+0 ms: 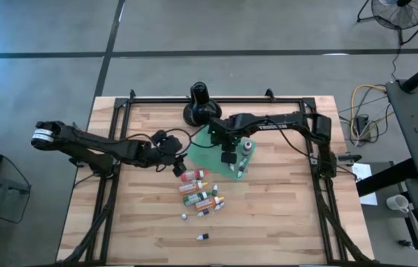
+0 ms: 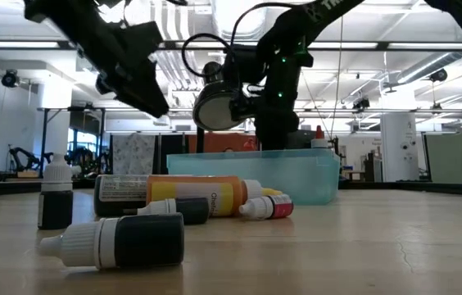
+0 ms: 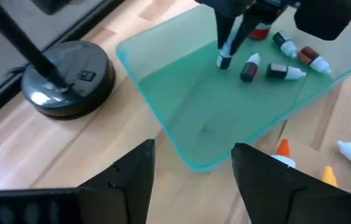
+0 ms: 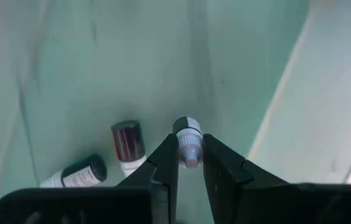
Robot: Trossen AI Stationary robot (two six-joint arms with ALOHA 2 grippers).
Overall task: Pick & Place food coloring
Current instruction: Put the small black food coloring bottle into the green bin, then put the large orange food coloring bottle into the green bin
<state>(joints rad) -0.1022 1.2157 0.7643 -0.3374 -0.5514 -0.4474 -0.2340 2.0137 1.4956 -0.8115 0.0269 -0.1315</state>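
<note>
High view, left gripper (image 1: 178, 169): released, empty, just left of the tray (image 1: 203, 152).
Loose bottles (image 1: 201, 196): scattered on the table (image 1: 135, 222) below the tray.
Right gripper (image 4: 190, 163): inside the tray, clenched on a small bottle (image 4: 188, 144).
Placed bottles (image 3: 278, 62): lying in the tray.
Stand (image 1: 201, 105): behind the tray.

I count two arms, one teal tray (image 3: 182, 134), one black round-based stand (image 3: 70, 78), five small bottles over or in the tray, one of them pinched in my right gripper (image 4: 190, 163), and roughly ten more bottles (image 1: 200, 194) loose on the table (image 1: 283, 222).
</note>
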